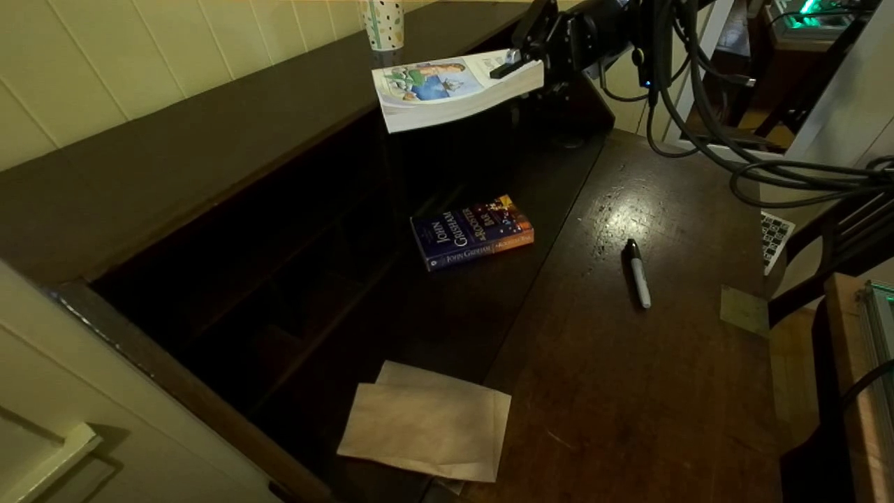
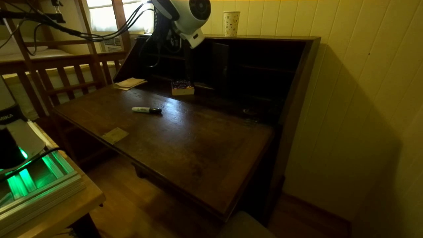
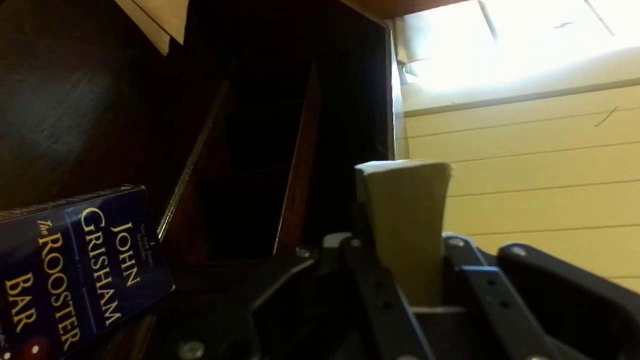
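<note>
A: What does the gripper (image 3: 404,245) have?
B: The book (image 1: 436,91), clamped near one end: a finger on its cover, the opposing one underneath.
A: How does it lie from the hand?
B: Straight ahead. Its long axis seems to run on from the fingers; it sits roughly flat, picture up, by the front edge of the ledge (image 1: 230,133). Whether it touches there I can't tell (the wrist view makes the two look close).
A: Anything around it?
B: The Grisham (image 1: 469,234) lies lower, on the desk (image 1: 649,391), well apart. The cup (image 1: 384,26) stands on the ledge.
A: And the pose?
B: High, with the gripper pointing sideways; in an exterior view the arm (image 2: 195,19) seems to hide the book.
</note>
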Controlling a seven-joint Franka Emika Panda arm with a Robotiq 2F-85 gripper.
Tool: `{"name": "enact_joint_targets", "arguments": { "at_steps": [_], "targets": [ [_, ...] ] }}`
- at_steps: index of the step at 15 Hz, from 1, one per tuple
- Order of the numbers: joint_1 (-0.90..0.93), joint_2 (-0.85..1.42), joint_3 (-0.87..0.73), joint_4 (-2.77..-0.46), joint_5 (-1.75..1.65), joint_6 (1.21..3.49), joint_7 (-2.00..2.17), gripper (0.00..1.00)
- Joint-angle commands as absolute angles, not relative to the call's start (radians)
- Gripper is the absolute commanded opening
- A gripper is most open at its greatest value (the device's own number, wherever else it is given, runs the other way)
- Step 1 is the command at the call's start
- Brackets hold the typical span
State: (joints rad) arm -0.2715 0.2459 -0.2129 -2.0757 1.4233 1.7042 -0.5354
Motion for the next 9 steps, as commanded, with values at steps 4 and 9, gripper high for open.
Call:
{"name": "enact_joint_targets", "arguments": {
  "at_steps": [4, 9],
  "targets": [
    [-0.254, 0.207, -0.224, -2.114, 1.391, 1.722, -0.482, 0.06],
    [-0.258, 0.191, -0.229, -2.168, 1.388, 1.718, -0.472, 0.06]
  ]
}}
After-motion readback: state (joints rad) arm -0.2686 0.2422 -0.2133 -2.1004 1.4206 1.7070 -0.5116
